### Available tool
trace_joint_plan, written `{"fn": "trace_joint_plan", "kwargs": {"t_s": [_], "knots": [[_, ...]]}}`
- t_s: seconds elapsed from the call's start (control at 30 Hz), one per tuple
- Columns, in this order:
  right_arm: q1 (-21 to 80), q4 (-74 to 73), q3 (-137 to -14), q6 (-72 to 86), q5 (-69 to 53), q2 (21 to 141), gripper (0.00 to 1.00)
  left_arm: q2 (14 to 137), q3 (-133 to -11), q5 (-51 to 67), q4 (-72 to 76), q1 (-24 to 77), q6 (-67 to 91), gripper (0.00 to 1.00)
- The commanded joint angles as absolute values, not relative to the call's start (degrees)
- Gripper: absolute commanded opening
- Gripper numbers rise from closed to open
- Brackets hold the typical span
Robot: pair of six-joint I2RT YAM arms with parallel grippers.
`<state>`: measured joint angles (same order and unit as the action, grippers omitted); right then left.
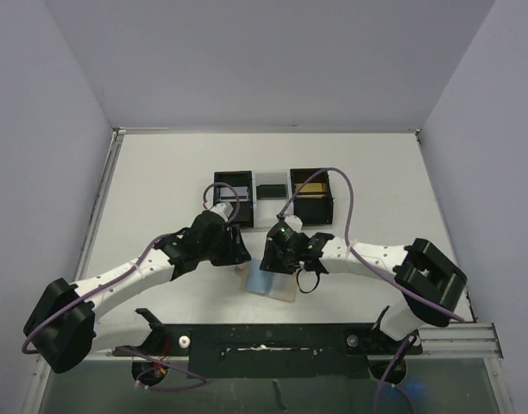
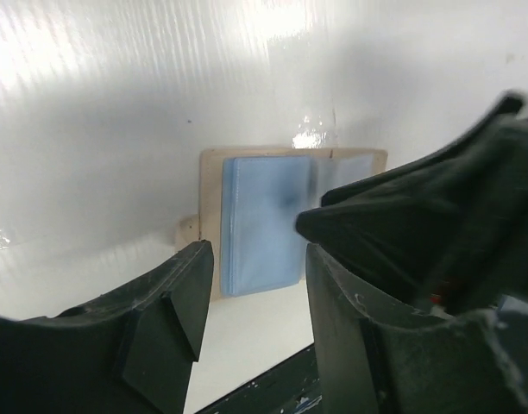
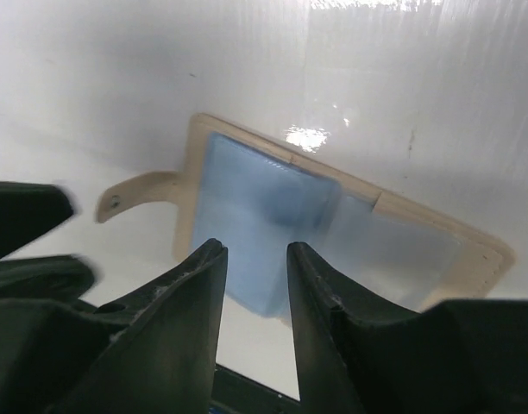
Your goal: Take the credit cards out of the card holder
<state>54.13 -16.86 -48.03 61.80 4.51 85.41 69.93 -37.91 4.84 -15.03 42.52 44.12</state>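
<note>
At lower centre of the frame, an open card holder (image 1: pixel 287 291) with a blue inner pocket lies on the worktop (image 1: pixel 160 190); left claw (image 2: pixel 257 259) and right claw (image 3: pixel 251 250) hover above, spread, empty.

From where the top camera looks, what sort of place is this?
Probably a lab robot cell: a white table boxed in by plain walls, a left arm and a right arm bolted at its near edge, a card holder laid out.
</note>
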Motion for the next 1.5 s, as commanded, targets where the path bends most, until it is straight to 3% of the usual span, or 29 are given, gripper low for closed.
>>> {"fn": "trace_joint_plan", "kwargs": {"t_s": [0.0,0.17,0.27,0.43,0.57,0.8,0.9,1.17,1.27,1.47], "knots": [[54.87,-19.29,-50.94,61.22,3.93,90.88,0.33,64.44,-36.8,1.51,-16.7,40.5,44.35,0.47],[54.49,-18.53,-50.38,57.1,4.96,89.14,0.36,60.51,-35.01,0.86,-19.44,36.51,42.88,0.51],[52.65,-17.57,-53.88,51.04,3.96,87.82,0.39,59.06,-34.98,0.79,-20.77,32.19,41.19,0.59],[51.28,-22.54,-58.86,43.16,13.45,82.18,0.46,58.56,-37.41,3.3,-22.9,24.41,38.24,0.68],[46.96,-22.66,-57.25,39.03,18.66,73.65,0.62,56.18,-40.94,1.12,-24.8,21.2,36.82,0.75],[34.65,-20.83,-49.81,31.58,25.42,59.44,0.92,53.15,-46.09,-5.4,-29.77,16.38,33.55,0.75],[25.7,-19.74,-48.36,28.5,22.86,56.46,1.0,53.52,-46.97,-6.79,-30.36,14.5,32.45,0.76],[10.21,-17.81,-50.6,22.26,18.23,56.59,0.98,55.11,-53.97,-7.57,-31.29,7.36,29.33,0.79],[9.31,-19.63,-55.44,18.96,17.65,56.78,0.98,57.46,-61.22,-2.42,-34.01,4.12,27.08,0.82],[9.33,-23.79,-62.88,12.48,14.31,53.31,0.98,59.81,-70.5,-7.13,-36.11,0.93,25.36,0.83]]}}
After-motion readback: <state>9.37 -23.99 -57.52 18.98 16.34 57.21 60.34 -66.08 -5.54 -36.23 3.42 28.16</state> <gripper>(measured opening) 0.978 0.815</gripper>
